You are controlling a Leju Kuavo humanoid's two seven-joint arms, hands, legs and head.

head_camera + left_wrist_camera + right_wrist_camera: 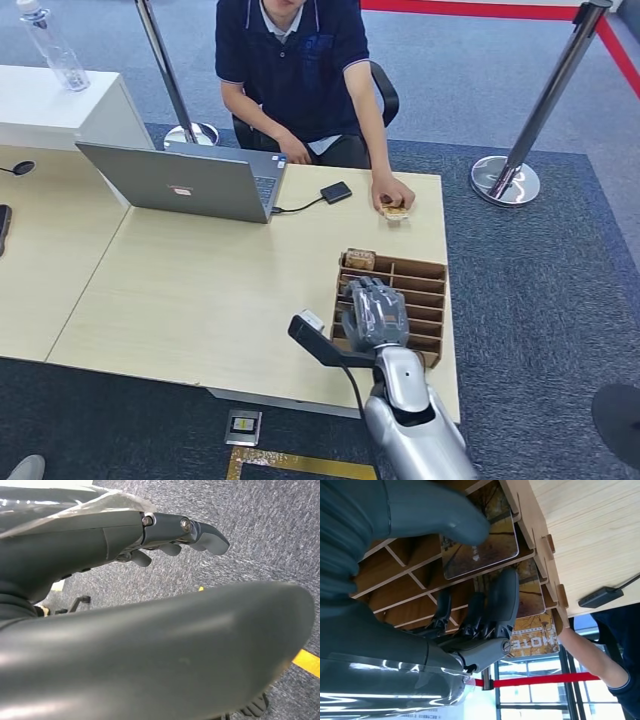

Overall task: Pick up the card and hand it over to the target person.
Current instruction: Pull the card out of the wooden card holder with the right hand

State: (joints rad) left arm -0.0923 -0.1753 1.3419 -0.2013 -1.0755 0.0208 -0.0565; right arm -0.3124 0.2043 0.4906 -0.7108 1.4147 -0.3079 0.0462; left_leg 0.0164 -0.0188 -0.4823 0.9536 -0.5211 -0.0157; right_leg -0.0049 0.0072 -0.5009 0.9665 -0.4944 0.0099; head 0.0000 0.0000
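Cards (482, 550), thin, stiff and likely slippery, are standing in the wooden rack (423, 270) on the bench (226, 290), where I am reaching the right robot hand (375, 312), fingers spread, judging an exposed top edge best to pinch.

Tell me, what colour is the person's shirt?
The shirt is dark navy blue, clearest in the head view.

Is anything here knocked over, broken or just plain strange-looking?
The plastic bottle on the white cabinet seems to lean rather than stand straight. Otherwise nothing looks spilled or broken: the wooden card rack sits flat on the table, under the right hand.
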